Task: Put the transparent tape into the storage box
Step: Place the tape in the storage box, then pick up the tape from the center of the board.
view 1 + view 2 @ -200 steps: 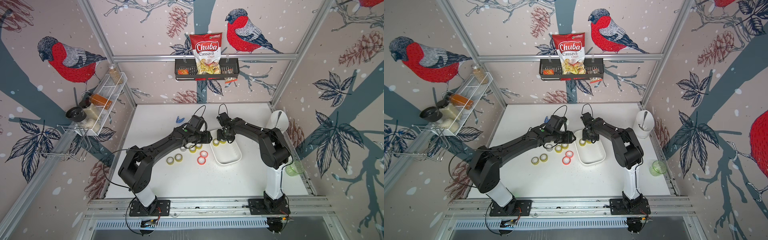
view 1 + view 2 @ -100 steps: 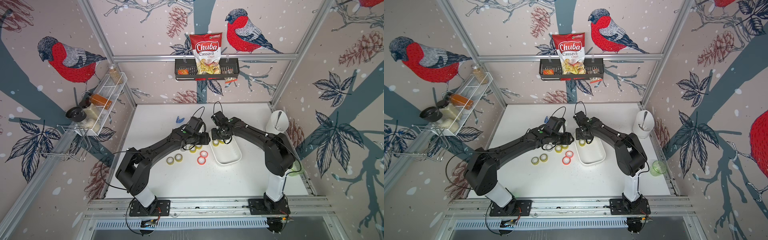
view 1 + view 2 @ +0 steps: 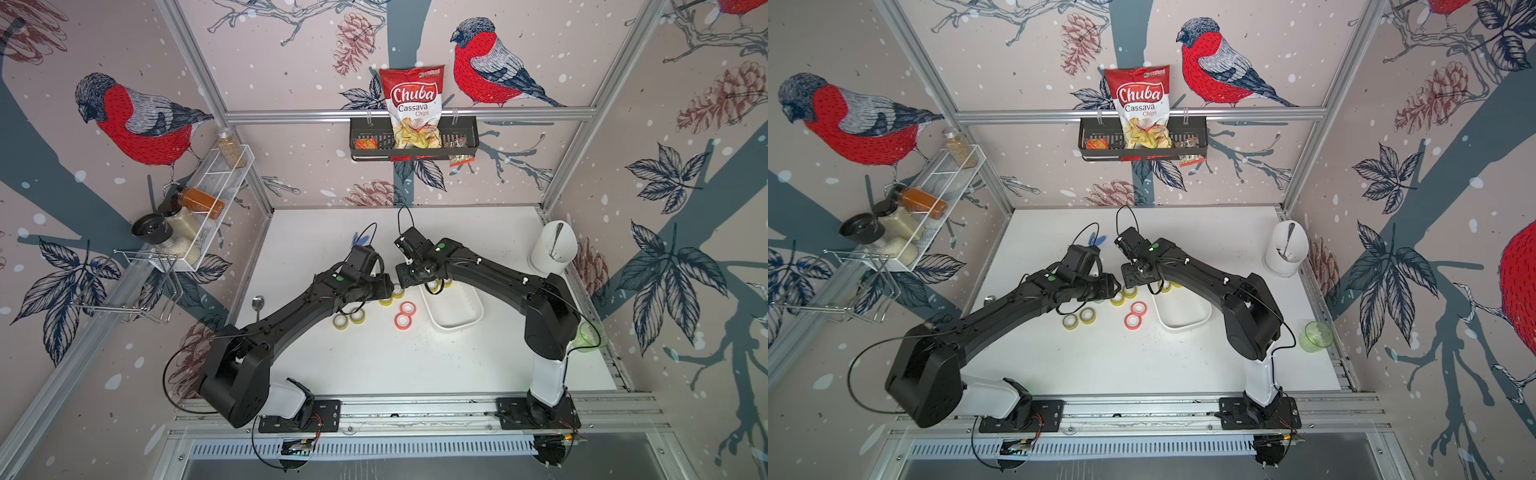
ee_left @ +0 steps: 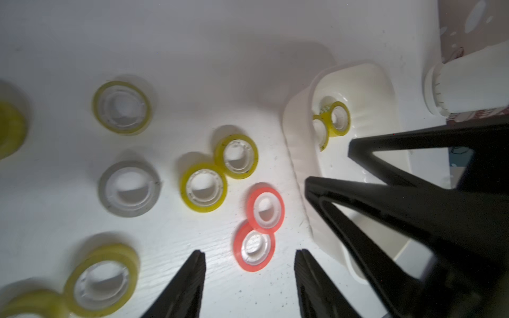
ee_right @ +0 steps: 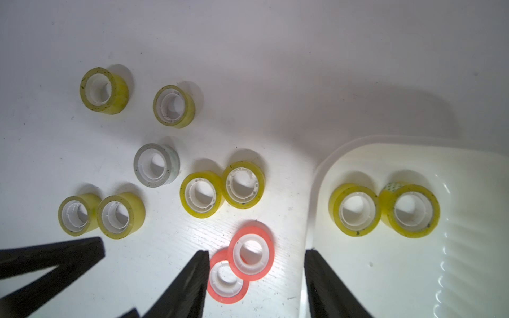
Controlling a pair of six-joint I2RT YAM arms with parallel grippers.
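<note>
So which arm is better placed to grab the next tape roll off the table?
Probably left: the left end effector hangs open over the loose yellow rolls, while the right end effector, also open, is at the edge of the storage box.

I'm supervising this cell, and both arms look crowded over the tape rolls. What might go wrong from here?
1. The left gripper and right gripper hang open, close together above the rolls; they may collide.
2. The two pink rolls overlap, and two yellow rolls touch; gripping one may drag its neighbour.
3. The pink rolls lie right below the right gripper; closing there could grab the wrong tape.
</note>
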